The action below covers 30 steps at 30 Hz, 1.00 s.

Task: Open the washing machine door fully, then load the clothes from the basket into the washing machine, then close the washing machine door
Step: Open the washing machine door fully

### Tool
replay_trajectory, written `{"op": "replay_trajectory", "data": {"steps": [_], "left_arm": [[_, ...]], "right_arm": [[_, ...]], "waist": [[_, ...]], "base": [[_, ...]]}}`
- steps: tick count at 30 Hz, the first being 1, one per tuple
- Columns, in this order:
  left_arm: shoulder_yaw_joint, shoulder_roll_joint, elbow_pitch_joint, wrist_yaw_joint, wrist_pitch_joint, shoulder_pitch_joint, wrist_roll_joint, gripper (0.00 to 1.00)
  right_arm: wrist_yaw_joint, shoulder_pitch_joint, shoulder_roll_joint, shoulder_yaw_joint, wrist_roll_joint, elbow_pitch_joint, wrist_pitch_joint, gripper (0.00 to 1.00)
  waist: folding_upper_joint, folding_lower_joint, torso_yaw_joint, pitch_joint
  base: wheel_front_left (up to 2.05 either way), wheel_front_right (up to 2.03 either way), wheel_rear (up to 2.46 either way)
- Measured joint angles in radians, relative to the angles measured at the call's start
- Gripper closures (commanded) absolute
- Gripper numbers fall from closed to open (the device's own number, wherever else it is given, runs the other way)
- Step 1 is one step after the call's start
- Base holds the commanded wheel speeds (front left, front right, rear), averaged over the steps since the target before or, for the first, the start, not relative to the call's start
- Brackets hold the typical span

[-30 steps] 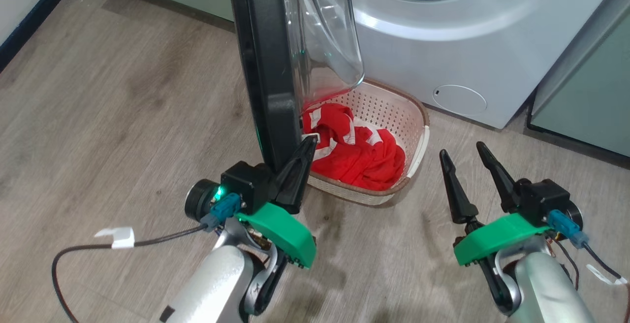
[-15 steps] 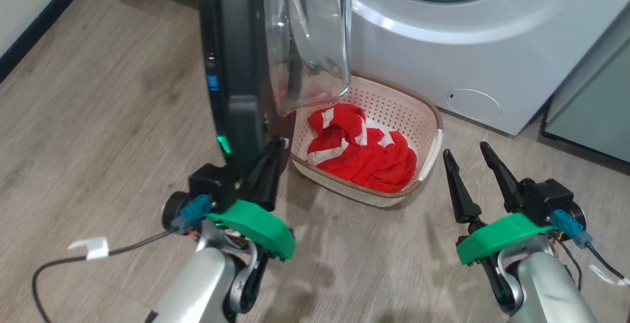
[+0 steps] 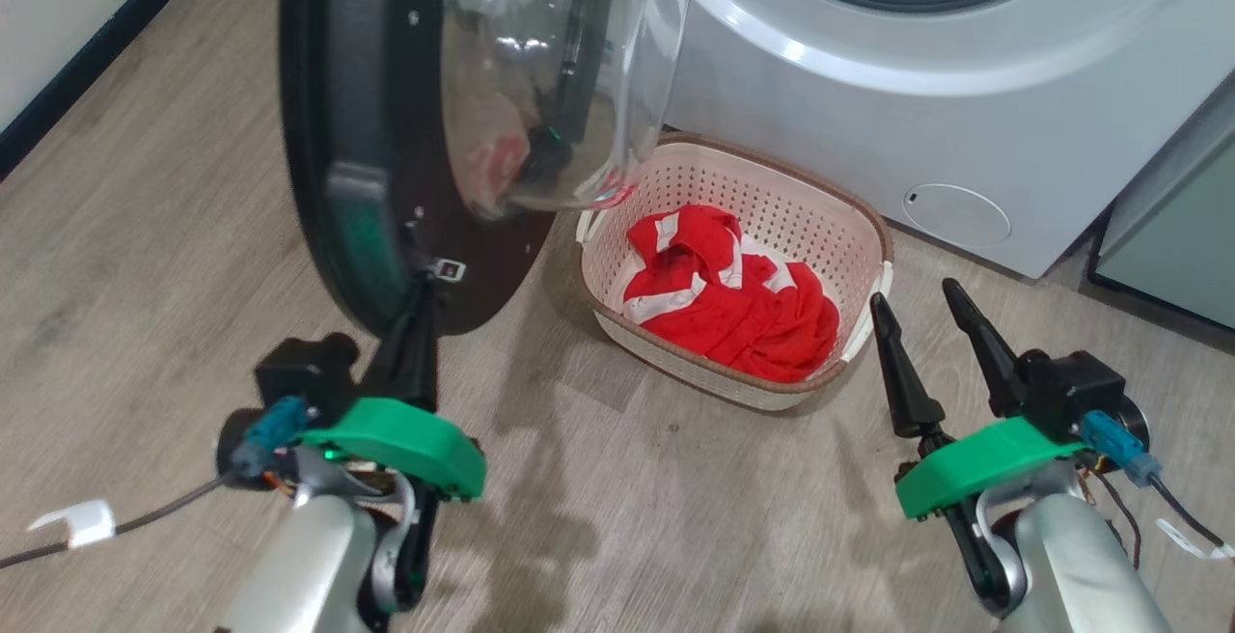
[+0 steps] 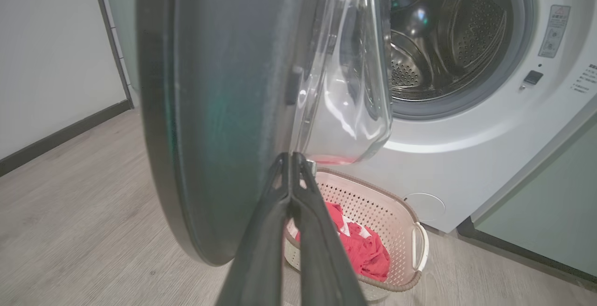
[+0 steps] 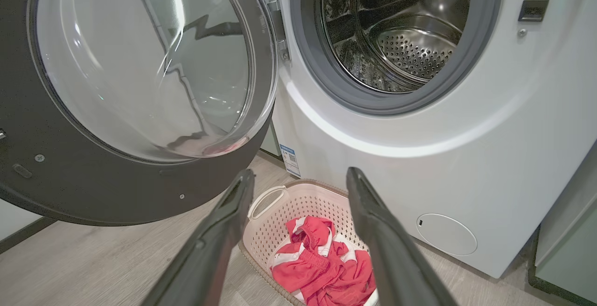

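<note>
The washing machine door (image 3: 323, 122) stands swung out to the left of the washing machine (image 3: 868, 122), its glass bowl facing the basket. My left gripper (image 3: 423, 288) is shut, with its tips against the door's lower rim beside the latch; the left wrist view shows the closed fingertips (image 4: 291, 157) at the door's (image 4: 210, 110) inner edge. The cream basket (image 3: 873, 228) sits on the floor before the machine with the red clothes (image 3: 743, 310) in it. My right gripper (image 3: 912, 293) hangs open just right of the basket, holding nothing. Through its fingers (image 5: 224, 231) I see the drum (image 5: 401, 31), basket (image 5: 280, 203) and clothes (image 5: 322, 264).
A pale green cabinet (image 3: 1177, 237) stands right of the machine. The wall with a dark baseboard (image 3: 92, 59) runs along the left. A cable with a white tag (image 3: 82, 522) trails from my left wrist over the wood floor (image 3: 627, 517). The round service flap (image 3: 955, 215) is low on the machine.
The door has swung further open to the left, and my shut left gripper has moved left with it. The right arm has stayed put. The camera has shifted slightly.
</note>
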<state>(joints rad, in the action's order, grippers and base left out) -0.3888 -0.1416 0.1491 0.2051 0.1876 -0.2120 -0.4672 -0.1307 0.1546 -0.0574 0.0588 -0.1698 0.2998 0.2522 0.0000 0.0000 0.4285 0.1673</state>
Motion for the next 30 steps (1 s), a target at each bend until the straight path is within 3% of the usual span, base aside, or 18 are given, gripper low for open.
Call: {"op": "replay_trajectory", "data": {"steps": [16, 24, 30], "left_arm": [[0.174, -0.027, 0.040, 0.024, 0.059, -0.024, -0.054, 1.00], [0.327, -0.025, 0.072, 0.000, 0.062, -0.085, -0.068, 1.00], [0.458, -0.016, 0.112, -0.055, 0.065, -0.149, -0.049, 1.00]], "right_arm": [[0.000, 0.035, -0.007, -0.008, 0.021, 0.000, 0.000, 0.00], [0.000, 0.072, -0.023, -0.012, 0.037, -0.034, -0.015, 0.00], [0.000, 0.097, -0.042, -0.014, 0.041, -0.055, -0.034, 0.00]], "waist": [[0.0000, 0.0000, -0.026, 0.070], [0.0000, 0.0000, -0.042, 0.138], [0.0000, 0.0001, -0.050, 0.190]], "base": [[0.00, 0.00, 0.00], [0.00, 0.00, 0.00], [0.00, 0.00, 0.00]]}}
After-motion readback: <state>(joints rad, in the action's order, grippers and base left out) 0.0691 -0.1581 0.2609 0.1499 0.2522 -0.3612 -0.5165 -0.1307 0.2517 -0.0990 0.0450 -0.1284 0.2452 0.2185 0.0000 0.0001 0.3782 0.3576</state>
